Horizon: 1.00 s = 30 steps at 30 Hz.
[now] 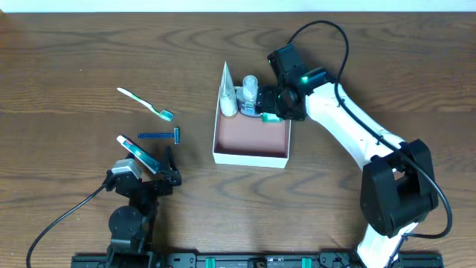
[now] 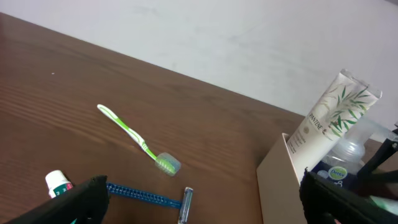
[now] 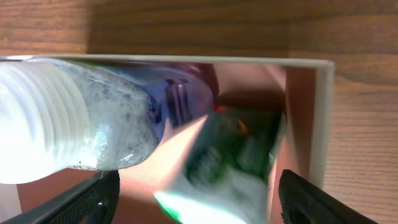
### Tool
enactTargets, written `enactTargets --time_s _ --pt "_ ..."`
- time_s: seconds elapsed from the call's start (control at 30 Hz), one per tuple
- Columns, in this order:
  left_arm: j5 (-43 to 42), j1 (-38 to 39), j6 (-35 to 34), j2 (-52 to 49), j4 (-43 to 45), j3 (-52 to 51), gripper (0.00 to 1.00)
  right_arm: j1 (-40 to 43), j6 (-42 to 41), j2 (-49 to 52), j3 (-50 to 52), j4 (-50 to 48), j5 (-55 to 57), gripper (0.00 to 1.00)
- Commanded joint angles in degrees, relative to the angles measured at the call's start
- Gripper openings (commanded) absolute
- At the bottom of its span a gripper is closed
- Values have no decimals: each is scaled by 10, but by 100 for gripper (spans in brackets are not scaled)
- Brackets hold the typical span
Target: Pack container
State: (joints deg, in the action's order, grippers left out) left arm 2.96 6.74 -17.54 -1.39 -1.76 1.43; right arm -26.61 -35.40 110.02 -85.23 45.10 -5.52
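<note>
Our container is a shallow square box with white walls and a pinkish-brown inside, sitting mid-table. Along its back wall we've got a white tube reading PANTENE, a clear bottle and a blurry green-and-white carton. The right gripper hangs over that back edge, fingers spread. The left gripper, off to the container's left, is spread wide too.

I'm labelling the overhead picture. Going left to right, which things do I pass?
Toothbrush → white tube → bottle → green carton. The last three stand in the container, which spans them all.
</note>
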Motion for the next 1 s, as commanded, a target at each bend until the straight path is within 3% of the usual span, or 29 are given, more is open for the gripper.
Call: enactTargets --time_s 0.0,0.53,0.97 --pt "6 -3 10 0 -21 -12 98 -4 1 7 -2 -1 8 82" --pt "6 -3 10 0 -21 -12 98 7 3 -15 -20 0 -54 83" --pt "6 -3 10 0 -21 -12 98 32 30 -179 -26 104 -51 88"
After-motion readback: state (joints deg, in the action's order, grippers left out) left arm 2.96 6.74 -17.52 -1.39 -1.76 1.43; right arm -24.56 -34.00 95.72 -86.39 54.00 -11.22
